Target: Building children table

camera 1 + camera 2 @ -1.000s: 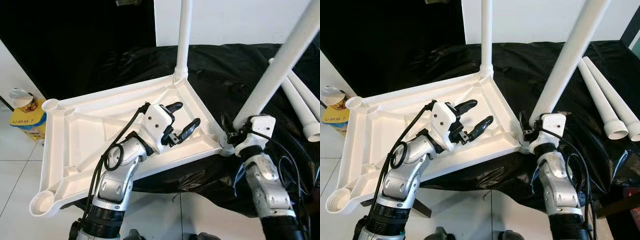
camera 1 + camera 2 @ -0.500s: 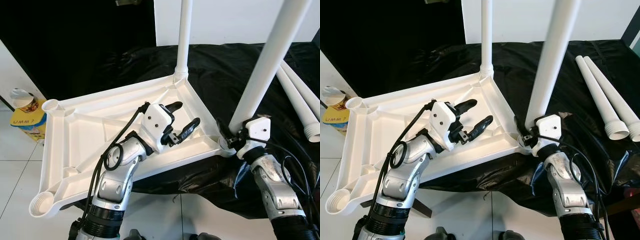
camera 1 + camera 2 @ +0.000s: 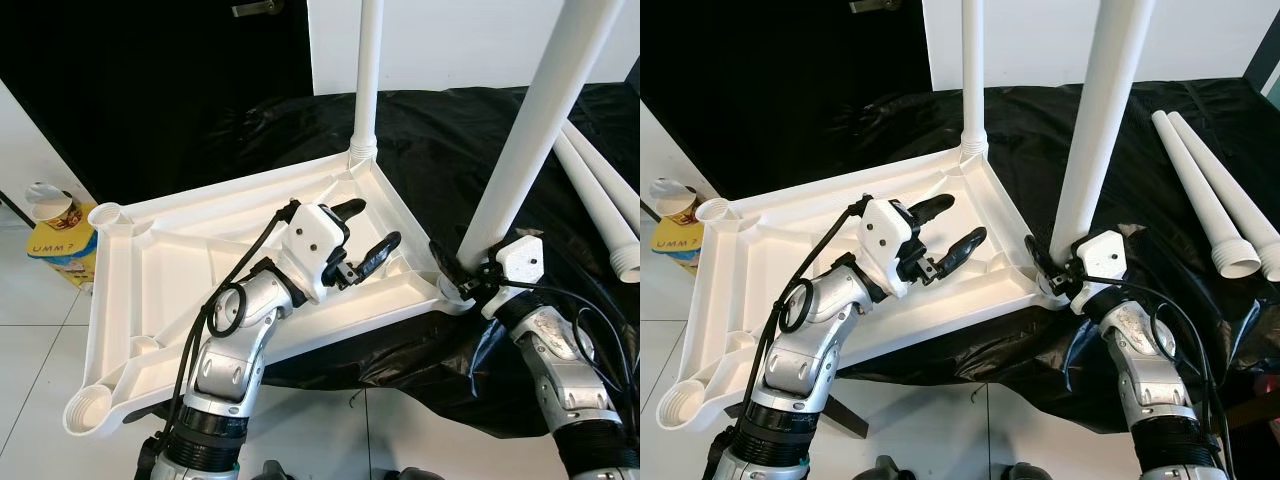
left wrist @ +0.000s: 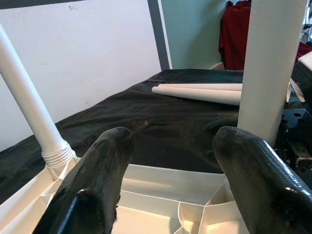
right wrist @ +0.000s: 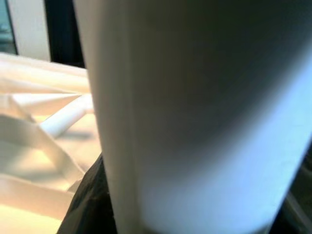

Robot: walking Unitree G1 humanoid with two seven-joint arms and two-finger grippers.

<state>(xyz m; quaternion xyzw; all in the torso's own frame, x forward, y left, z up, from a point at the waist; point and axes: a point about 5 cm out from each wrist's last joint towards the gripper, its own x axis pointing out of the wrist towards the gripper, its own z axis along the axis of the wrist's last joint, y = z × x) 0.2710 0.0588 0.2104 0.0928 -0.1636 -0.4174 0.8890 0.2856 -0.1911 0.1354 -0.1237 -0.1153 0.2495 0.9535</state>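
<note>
Two grippers work at an upturned white plastic tabletop (image 3: 200, 255) lying partly on a black-draped surface (image 3: 1120, 170). Nearest me, my right gripper (image 3: 1052, 272) is clamped on the base of a white table leg (image 3: 1100, 110) standing at the tabletop's near right corner socket. My left gripper (image 3: 365, 240) hovers over the ribbed underside, fingers (image 4: 97, 175) spread apart and holding nothing. Farther off, a second leg (image 3: 366, 75) stands upright in the far corner. Two loose legs (image 3: 1215, 205) lie on the black cover to the right.
</note>
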